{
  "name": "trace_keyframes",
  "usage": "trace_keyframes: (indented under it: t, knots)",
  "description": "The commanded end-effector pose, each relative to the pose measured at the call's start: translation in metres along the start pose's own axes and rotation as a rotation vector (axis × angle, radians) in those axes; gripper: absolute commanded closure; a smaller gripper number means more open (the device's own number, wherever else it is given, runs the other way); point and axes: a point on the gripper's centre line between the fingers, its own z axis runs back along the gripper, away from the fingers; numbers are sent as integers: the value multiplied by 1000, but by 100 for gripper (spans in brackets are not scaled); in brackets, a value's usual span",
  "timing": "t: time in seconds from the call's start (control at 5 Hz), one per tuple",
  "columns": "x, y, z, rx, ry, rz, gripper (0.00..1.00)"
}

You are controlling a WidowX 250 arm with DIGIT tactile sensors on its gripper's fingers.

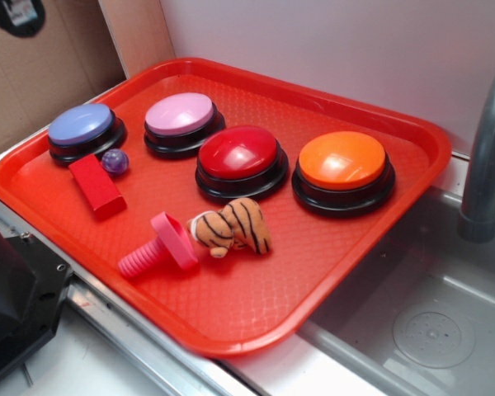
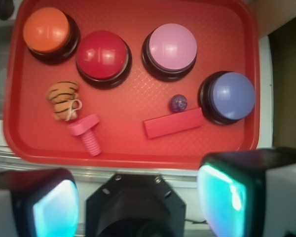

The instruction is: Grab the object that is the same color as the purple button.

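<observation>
The purple ball [image 1: 115,161] lies on the red tray [image 1: 256,305], just beside the purple button [image 1: 84,129] and near one end of the red block [image 1: 96,186]; in the wrist view the purple ball [image 2: 178,103] sits between block [image 2: 173,123] and button [image 2: 228,97]. My end effector [image 2: 138,197] hangs off the tray's near edge, well apart from the ball, its two pads spread wide and holding nothing. My chief worry is the ball itself: being round, smooth and small, I judge it would roll or squirt away if the pads close off-centre, and the crowding block and button base leave little room for the fingers, so a pad may strike either neighbour and knock the ball aside. A descent aimed slightly wrong could also press the button. Count on the tray: four buttons, namely purple, pink [image 1: 181,118], red [image 1: 240,157] and orange [image 1: 342,167]; one ball; one block; one pink screw [image 1: 159,245]; one toy tiger [image 1: 230,227].
</observation>
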Motion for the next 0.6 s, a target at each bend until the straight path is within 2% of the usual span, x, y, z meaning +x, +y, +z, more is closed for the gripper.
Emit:
trace_keyframes:
  t: [0.0, 0.2, 0.4]
  knots:
    - [21, 24, -37, -9, -28, -41, 0]
    - [27, 32, -57, 9, -78, -38, 0]
    - [30, 39, -77, 53, -64, -23, 0]
